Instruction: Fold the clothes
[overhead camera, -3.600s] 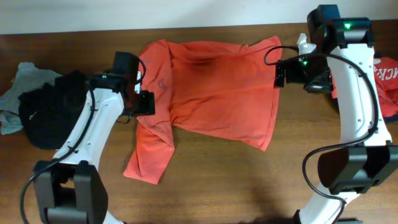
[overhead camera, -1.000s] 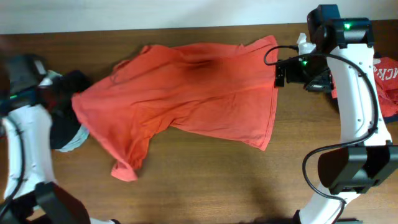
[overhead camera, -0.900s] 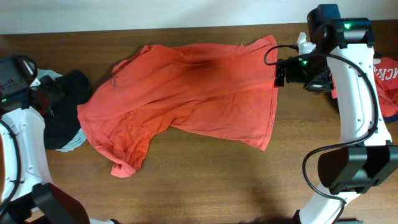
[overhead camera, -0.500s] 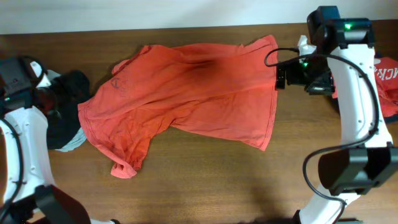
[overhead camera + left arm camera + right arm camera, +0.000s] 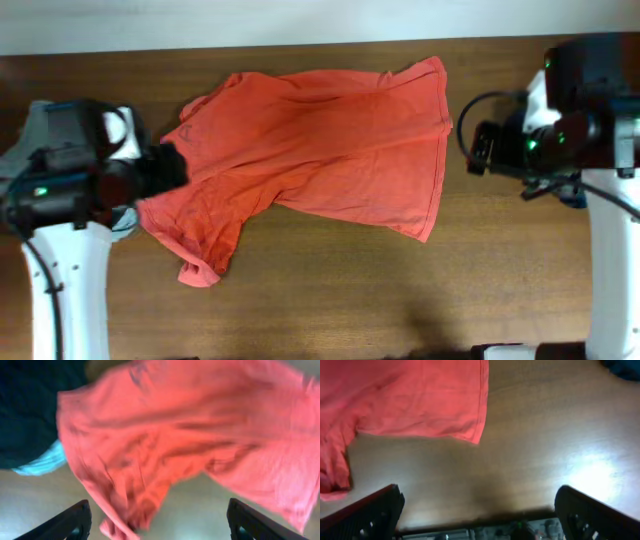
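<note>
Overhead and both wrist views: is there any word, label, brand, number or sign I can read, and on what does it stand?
No text can be read in any view.
Orange T-shirt: a small dark mark near the collar, too small to read from overhead and blurred in the left wrist view.

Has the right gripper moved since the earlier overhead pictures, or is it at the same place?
Yes. The right gripper has backed away from the right hem of the orange T-shirt, toward the right end of the table and slightly nearer its front edge.
</note>
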Controlling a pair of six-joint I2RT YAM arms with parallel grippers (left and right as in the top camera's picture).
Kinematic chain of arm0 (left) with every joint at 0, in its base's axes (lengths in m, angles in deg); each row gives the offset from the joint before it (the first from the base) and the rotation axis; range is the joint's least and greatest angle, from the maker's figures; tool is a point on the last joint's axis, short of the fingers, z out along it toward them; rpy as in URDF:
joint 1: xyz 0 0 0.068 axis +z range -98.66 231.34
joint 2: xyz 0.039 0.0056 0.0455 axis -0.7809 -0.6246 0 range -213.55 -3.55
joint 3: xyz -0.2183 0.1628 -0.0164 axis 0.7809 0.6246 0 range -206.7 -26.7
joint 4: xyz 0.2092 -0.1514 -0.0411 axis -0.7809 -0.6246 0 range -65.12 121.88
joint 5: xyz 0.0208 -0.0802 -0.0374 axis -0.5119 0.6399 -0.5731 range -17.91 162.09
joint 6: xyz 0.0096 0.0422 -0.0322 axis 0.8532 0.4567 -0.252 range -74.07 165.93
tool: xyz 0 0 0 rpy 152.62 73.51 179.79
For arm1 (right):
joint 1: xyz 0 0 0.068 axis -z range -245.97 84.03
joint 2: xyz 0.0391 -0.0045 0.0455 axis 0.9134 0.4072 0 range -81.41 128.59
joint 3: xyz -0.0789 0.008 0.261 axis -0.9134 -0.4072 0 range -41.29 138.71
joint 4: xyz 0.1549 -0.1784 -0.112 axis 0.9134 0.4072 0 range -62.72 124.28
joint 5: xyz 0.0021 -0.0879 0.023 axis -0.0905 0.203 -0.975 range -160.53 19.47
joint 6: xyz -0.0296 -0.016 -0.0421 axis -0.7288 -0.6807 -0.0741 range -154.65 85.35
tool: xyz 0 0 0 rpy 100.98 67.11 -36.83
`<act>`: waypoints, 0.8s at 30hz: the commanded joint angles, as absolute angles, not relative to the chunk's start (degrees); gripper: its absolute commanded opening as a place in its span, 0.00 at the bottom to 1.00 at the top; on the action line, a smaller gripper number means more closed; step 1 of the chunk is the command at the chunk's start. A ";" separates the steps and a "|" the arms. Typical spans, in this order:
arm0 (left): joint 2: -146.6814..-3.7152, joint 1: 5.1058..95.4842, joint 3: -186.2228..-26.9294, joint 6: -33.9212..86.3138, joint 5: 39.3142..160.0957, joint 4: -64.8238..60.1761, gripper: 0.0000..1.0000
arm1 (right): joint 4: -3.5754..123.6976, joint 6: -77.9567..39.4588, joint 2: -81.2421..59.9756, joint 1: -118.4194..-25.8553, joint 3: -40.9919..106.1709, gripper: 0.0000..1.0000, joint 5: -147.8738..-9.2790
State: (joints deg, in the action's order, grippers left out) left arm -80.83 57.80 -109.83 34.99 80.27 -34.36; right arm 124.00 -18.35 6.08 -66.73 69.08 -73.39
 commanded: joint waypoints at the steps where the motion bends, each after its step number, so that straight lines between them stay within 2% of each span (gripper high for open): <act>1: -81.94 53.54 -108.61 31.61 75.55 -36.50 0.83 | 121.99 -16.95 7.02 -69.24 61.06 0.99 -73.71; 6: -81.96 50.15 -103.87 28.57 74.66 -38.16 0.78 | 111.96 -16.54 7.04 -72.89 46.41 1.00 -77.32; 13: -81.96 47.90 -94.45 25.94 73.50 -37.20 0.77 | 92.49 -16.15 7.08 -73.77 26.20 0.99 -83.85; 24: -81.98 47.73 -79.19 19.61 73.78 -28.13 0.78 | 82.45 -16.15 8.87 -75.34 17.19 0.98 -78.65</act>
State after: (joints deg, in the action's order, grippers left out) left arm -81.98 47.97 -81.94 22.36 74.22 -28.54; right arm 83.57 -16.58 7.50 -74.97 18.39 -80.53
